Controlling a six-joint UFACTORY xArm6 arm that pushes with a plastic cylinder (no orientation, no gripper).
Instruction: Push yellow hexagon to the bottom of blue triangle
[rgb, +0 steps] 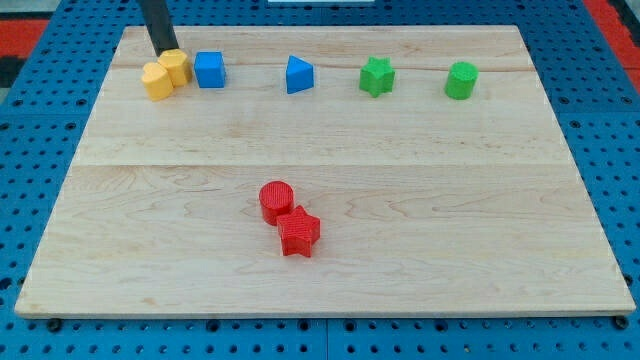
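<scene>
Eight blocks: spread over a pale wooden board (330, 270), six along the view's top, two red ones near the middle.
Rod and tip: a dark rod comes down at the view's top left; my tip (163, 51) sits just above the yellow pair, seemingly touching the upper one. It has no jaws, so it grips nothing and can only push.
Yellow hexagon (176, 66): top left, pressed against a second yellow block (157, 81) at its lower left; which of the two is the hexagon is hard to tell.
Blue cube (210, 69): just right of the yellows.
Blue triangle (299, 75): further right, apart from the cube.
Green star (377, 76) and green cylinder (461, 80): top right.
Red cylinder (276, 200) and red star (299, 232): touching, mid-board.
Why the tip is there: probably standing behind the hexagon to drive it downward, clear of the cube, before steering right under the triangle.
</scene>
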